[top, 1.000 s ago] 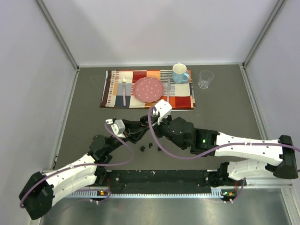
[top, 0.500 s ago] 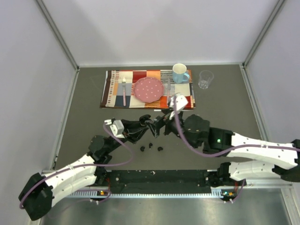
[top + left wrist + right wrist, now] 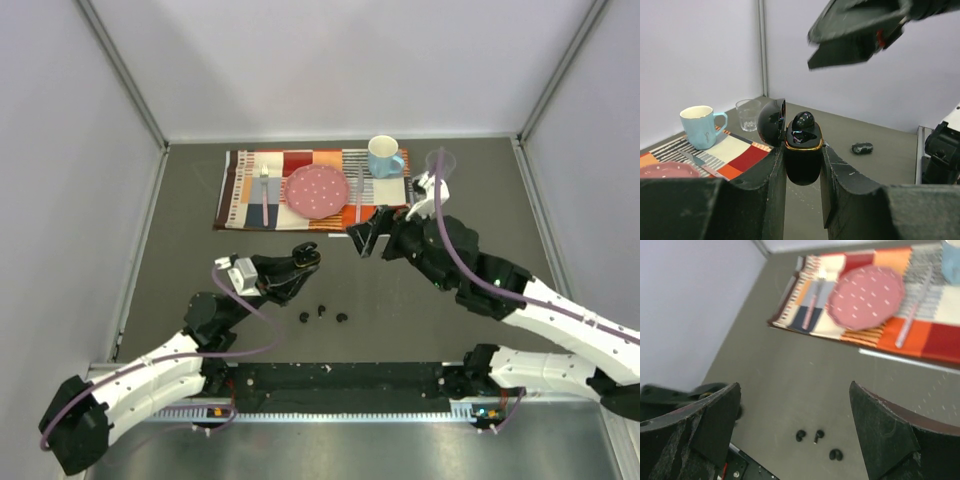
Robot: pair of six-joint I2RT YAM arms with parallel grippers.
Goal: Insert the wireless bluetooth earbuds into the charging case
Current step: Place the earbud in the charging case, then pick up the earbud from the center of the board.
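Note:
My left gripper point(image 3: 300, 257) is shut on the black charging case point(image 3: 803, 155), held upright off the table with its lid point(image 3: 771, 121) swung open. One earbud point(image 3: 803, 120) stands in the case's far well. Three more earbuds point(image 3: 304, 317) point(image 3: 321, 310) point(image 3: 342, 318) lie loose on the grey table, below and right of the case. The right wrist view shows them too point(image 3: 800, 435) point(image 3: 817, 434) point(image 3: 835, 455). My right gripper point(image 3: 370, 238) hangs open and empty to the right of the case, and its open fingers point(image 3: 880, 425) frame the loose earbuds from above.
A patchwork placemat point(image 3: 240, 190) at the back holds a pink plate point(image 3: 318, 190), a fork point(image 3: 264, 195), a knife point(image 3: 358, 190) and a blue mug point(image 3: 384, 156). A clear glass point(image 3: 438, 168) stands to its right. White walls enclose the table.
My right gripper opened, left an earbud in the case and drew back up and to the right. My left gripper kept its hold and stayed nearly still with the case.

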